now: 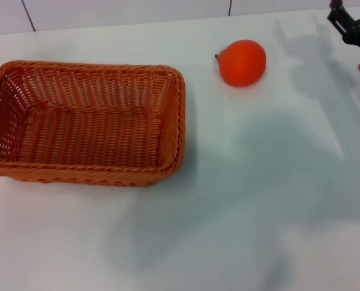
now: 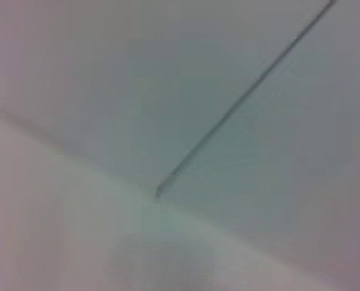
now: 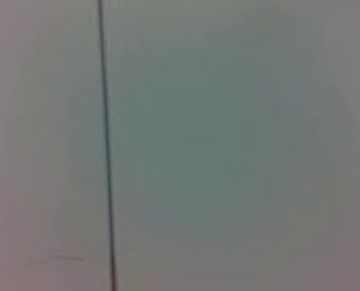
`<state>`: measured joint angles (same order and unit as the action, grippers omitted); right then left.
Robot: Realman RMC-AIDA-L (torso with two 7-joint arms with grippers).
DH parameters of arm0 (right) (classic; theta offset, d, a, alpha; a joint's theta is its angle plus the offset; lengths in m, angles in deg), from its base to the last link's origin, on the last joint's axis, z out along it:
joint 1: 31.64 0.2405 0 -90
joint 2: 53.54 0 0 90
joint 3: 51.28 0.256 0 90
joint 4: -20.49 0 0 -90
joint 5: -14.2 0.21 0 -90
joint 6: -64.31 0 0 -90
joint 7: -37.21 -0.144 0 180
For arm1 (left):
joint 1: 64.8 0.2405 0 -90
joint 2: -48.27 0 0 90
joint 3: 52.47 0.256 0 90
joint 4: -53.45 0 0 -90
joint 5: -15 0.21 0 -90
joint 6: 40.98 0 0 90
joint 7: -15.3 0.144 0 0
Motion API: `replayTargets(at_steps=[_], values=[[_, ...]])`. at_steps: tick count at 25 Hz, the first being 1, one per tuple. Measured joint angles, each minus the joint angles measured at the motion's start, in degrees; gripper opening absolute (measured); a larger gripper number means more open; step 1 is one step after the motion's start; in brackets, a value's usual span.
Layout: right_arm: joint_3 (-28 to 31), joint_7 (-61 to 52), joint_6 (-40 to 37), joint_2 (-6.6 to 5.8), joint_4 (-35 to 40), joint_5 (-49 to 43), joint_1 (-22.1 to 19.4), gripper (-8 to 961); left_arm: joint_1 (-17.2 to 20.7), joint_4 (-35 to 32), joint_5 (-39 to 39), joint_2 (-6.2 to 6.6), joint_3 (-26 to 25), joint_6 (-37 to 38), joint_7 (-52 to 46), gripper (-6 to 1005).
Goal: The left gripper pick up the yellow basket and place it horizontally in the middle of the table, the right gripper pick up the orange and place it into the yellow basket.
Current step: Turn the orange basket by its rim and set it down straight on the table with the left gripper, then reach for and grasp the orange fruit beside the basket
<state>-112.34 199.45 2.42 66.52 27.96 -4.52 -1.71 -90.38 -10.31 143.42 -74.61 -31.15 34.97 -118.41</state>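
Note:
The yellow basket [image 1: 86,124], an orange-brown woven wicker basket, sits upright on the white table [image 1: 240,200] at the left, its long side running left to right, and it holds nothing. The orange [image 1: 242,62] lies on the table to the right of the basket and farther back, apart from it. My right gripper [image 1: 353,25] shows as a black claw at the far right top corner, above the table and well right of the orange. My left gripper is out of view. Both wrist views show only blank pale surface with a thin dark seam.
A pale wall with thin dark seams [image 1: 27,14] runs along the table's far edge. Soft arm shadows fall across the right and middle of the table [image 1: 301,151].

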Motion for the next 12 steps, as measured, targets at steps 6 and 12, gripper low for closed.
replayTargets(at_steps=[6,12], values=[[-5.5,-0.5,2.3,0.0,0.2,0.0,1.3,946,1.9,5.7,-18.8,-0.9,-0.1,-8.2,15.3,700],[-12.6,-1.7,5.3,0.24,0.2,0.0,2.8,946,2.9,18.6,-38.9,-0.91,-1.7,-7.9,37.1,700]])
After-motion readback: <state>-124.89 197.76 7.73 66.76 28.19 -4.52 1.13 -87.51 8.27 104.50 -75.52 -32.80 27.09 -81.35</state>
